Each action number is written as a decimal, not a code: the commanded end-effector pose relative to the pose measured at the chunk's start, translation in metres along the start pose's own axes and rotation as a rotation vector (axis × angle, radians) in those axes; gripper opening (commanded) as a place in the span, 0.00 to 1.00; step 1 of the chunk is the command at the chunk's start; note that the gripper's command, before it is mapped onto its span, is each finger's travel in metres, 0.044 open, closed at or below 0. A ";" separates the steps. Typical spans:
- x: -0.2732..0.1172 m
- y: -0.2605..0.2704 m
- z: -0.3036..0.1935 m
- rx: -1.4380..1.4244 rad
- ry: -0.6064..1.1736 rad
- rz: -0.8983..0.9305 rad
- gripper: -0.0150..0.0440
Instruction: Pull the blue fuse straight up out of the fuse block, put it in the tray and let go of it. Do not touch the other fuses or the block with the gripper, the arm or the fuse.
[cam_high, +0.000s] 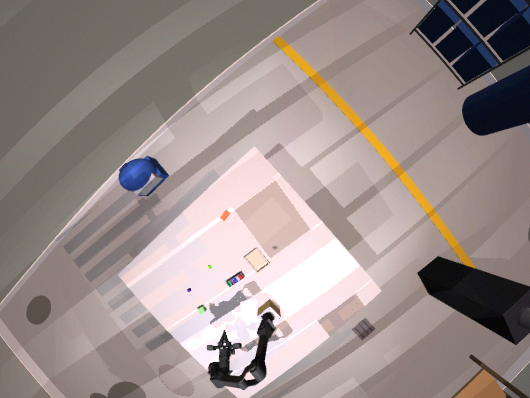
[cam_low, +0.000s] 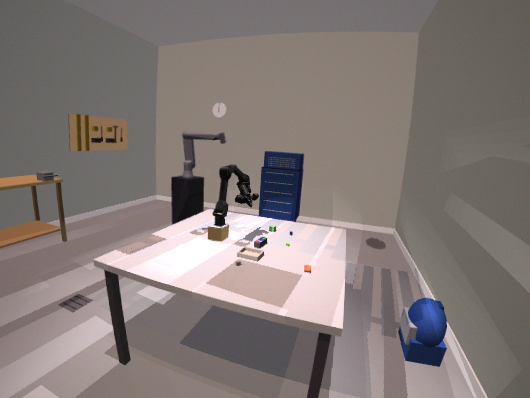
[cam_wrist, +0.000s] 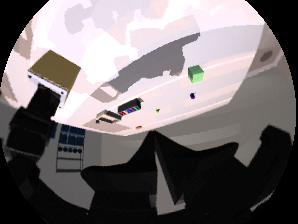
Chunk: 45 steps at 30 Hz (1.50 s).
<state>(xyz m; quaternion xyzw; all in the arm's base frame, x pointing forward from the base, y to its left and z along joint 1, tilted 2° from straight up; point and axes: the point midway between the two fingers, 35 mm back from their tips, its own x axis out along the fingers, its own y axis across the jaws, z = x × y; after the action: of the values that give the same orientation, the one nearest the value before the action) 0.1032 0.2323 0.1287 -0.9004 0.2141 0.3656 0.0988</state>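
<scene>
I am seeing red, purple and green fuses crowding the blue fuse (cam_high: 235, 280) (cam_low: 260, 242) (cam_wrist: 128, 111) in its block (cam_high: 228, 280) (cam_low: 257, 245) (cam_wrist: 135, 104); the tray (cam_high: 256, 259) (cam_low: 250, 254) (cam_wrist: 108, 118) is lying nearby. No writing is reading legibly. My closed gripper (cam_high: 224, 334) (cam_low: 255, 197) (cam_wrist: 152, 133) is hovering above the table (cam_high: 300, 285) (cam_low: 175, 265) (cam_wrist: 165, 30), well apart from it.

From here the fuses in the fuse block (cam_high: 235, 279) (cam_low: 260, 242) (cam_wrist: 130, 107) can be made out one by one. The tray's (cam_high: 256, 259) (cam_low: 250, 254) (cam_wrist: 108, 117) inside is too small to read in the wrist view. Overhead, the wooden bench (cam_high: 481, 386) (cam_low: 31, 181) runs off the edge.
</scene>
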 end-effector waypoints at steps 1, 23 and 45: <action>0.002 0.000 -0.001 0.014 -0.004 0.006 0.30; 0.210 0.036 -0.069 1.883 -0.247 0.816 0.38; 0.268 0.074 -0.094 2.461 -0.243 1.056 0.38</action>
<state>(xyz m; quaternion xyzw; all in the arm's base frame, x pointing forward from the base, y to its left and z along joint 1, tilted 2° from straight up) 0.2992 0.0509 0.0086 -0.0053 0.7093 0.0083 0.7048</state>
